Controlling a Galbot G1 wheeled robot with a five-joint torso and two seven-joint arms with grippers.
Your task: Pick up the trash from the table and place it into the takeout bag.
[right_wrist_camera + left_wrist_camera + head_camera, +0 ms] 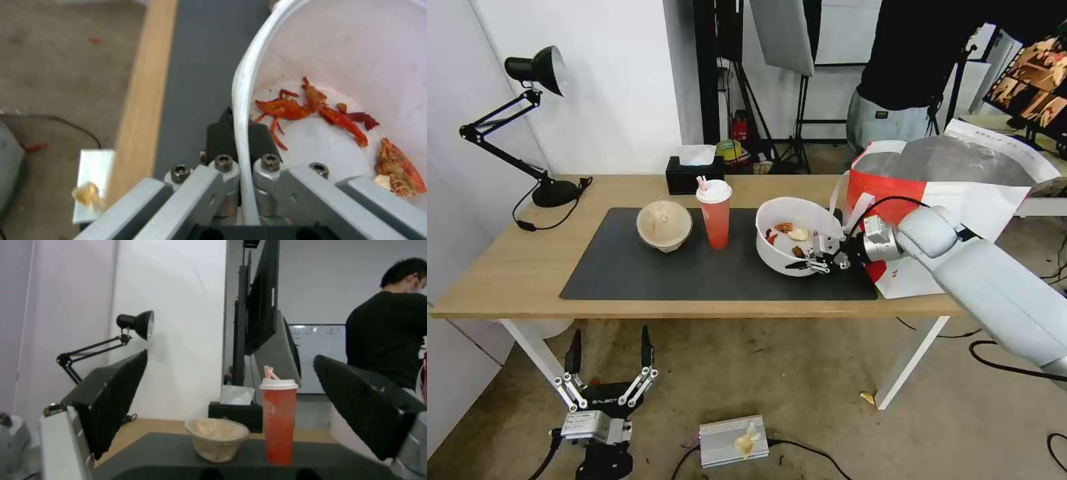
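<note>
On the dark mat [627, 273], near its right end, my right fingers [812, 261] are clamping the rim of the white bowl [774, 247], one inside, one outside; red shell scraps [311, 110] are lying in it. Behind my arm the takeout bag [960, 193] is gaping open, its logo hidden. Left of the bowl, the red cup [715, 220] and beige lidded bowl [664, 225] are standing on the tabletop [507, 267]. Below the tabletop's edge, my left fingers [608, 363] are hanging apart, small lettering on their base reading "GALBOT".
</note>
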